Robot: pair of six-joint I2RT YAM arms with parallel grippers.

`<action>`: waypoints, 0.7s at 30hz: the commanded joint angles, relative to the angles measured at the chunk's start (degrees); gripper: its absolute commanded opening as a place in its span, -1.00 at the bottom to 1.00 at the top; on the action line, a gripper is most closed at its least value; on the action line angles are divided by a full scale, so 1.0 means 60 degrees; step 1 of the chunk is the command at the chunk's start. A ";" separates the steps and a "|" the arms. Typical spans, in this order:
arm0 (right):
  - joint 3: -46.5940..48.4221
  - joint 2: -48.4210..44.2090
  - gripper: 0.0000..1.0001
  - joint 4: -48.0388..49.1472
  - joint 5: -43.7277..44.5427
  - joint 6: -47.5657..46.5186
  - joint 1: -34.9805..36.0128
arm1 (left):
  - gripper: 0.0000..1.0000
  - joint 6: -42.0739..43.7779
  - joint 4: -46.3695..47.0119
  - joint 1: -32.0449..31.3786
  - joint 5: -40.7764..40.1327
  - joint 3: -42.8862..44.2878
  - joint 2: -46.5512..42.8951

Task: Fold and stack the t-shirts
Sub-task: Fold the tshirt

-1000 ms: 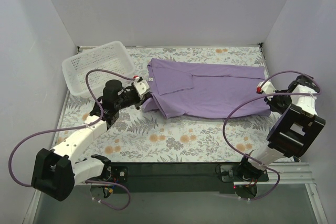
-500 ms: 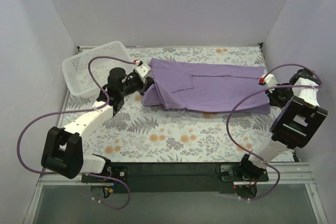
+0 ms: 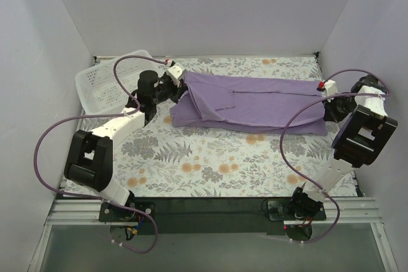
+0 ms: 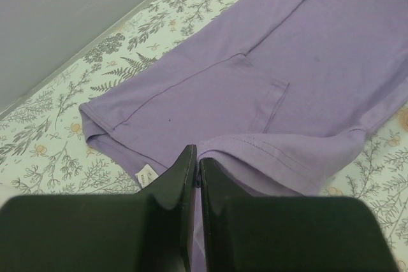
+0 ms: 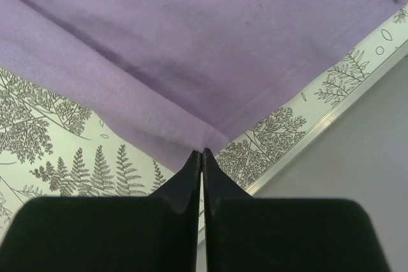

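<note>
Both arms have travelled away from their bases over the last second, carrying the two ends of the t-shirt (image 3: 255,103) toward the far side of the table (image 3: 210,164), so that the garment now lies as a narrower lengthwise band than it did a moment earlier. The left gripper (image 3: 174,87) has its jaws pressed together on the cloth at the shirt's left end, near the neck; in the left wrist view the hem runs straight into the closed fingertips (image 4: 191,160), with the small white label (image 4: 148,175) just beside them. The right gripper (image 3: 327,110) is likewise clamped on the shirt's right end, where the right wrist view shows a corner of fabric drawn into a point at the closed fingertips (image 5: 196,157). The narrowing suggests a lengthwise fold being laid over; judged from this, the fold is under way but not released, and crosswise folding and stacking remain. The t-shirt lies on the far half of the table, its left end near the white perforated basket (image 3: 105,84) but apart from it. The table carries a pale floral and fern print, is bounded by plain pale walls (image 3: 204,11) on three sides, and purple cables (image 3: 38,151) loop from each arm.
</note>
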 commanded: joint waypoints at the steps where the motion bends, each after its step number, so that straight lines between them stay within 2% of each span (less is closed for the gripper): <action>1: 0.0729 0.0267 -0.97 0.0000 -0.0376 0.0765 0.0055 | -1.00 -0.0020 0.0349 0.0094 -0.0402 0.0520 0.0211; 21: 0.1726 0.1483 -0.97 0.0600 -0.0493 0.2318 0.0348 | -1.00 0.0054 0.0481 0.0197 -0.0784 0.1838 0.1867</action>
